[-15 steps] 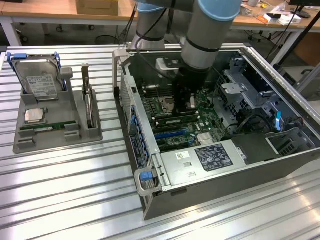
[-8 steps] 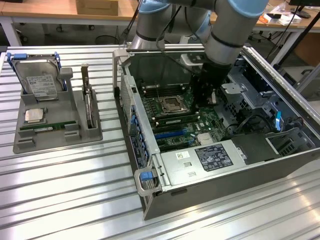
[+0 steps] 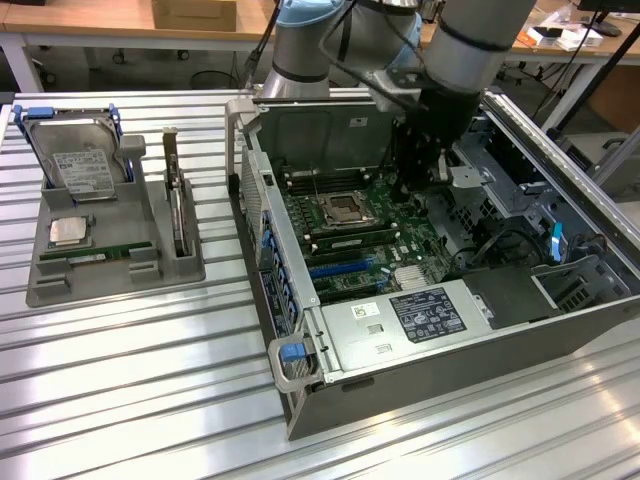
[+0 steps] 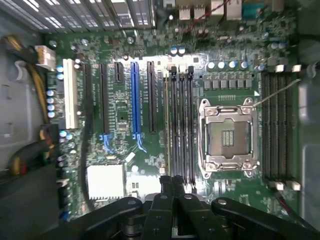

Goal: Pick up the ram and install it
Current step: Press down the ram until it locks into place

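Exterior view first: the arm is reaching down into the open computer case (image 3: 420,330) on the bench (image 3: 130,400), and the gripper (image 3: 408,182) is hanging over the motherboard (image 3: 375,262). One ram (image 3: 345,242) is sitting in a slot just beside the processor socket (image 3: 340,209). A second stick (image 3: 95,255) is lying flat in the grey tray (image 3: 115,285), near one hard drive (image 3: 82,165), one silver chip (image 3: 68,231) and one upright card (image 3: 176,205). So I'm counting two sticks.

Wrist view now: the gripper (image 4: 172,186) is showing its fingertips together, gripping nothing. The ram (image 4: 166,130) is standing on edge in the slot nearest the blue connector (image 4: 135,100).

A stick like this is, I'm judging, light, stiff and fragile, best pinched by its long bare edges, away from the chips.
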`<state>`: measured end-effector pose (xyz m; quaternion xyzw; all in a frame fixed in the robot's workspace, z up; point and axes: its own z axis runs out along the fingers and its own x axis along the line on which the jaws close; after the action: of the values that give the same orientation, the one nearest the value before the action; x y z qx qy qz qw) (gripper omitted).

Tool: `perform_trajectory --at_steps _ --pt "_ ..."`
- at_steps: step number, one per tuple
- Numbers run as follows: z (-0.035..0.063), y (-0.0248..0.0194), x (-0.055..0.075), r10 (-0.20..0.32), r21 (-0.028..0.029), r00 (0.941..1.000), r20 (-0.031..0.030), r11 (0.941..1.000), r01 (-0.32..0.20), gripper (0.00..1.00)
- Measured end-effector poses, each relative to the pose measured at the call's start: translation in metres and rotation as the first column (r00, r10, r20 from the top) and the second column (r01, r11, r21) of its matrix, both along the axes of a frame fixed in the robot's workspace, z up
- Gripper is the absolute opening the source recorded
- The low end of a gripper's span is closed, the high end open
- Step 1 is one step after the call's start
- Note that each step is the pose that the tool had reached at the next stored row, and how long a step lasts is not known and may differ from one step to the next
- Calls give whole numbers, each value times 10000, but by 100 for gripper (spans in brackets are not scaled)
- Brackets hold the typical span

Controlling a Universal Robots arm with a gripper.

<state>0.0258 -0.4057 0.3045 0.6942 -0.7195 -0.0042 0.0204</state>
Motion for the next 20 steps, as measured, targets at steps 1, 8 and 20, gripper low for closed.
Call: perform_trajectory --at_steps 1,8,20 --pt "36 0 0 0 -19 10000 -1 10000 0 11" --pt "42 0 0 0 -16 10000 0 10000 0 11" --pt "47 0 -1 -222 -18 9998 0 9998 222 11"
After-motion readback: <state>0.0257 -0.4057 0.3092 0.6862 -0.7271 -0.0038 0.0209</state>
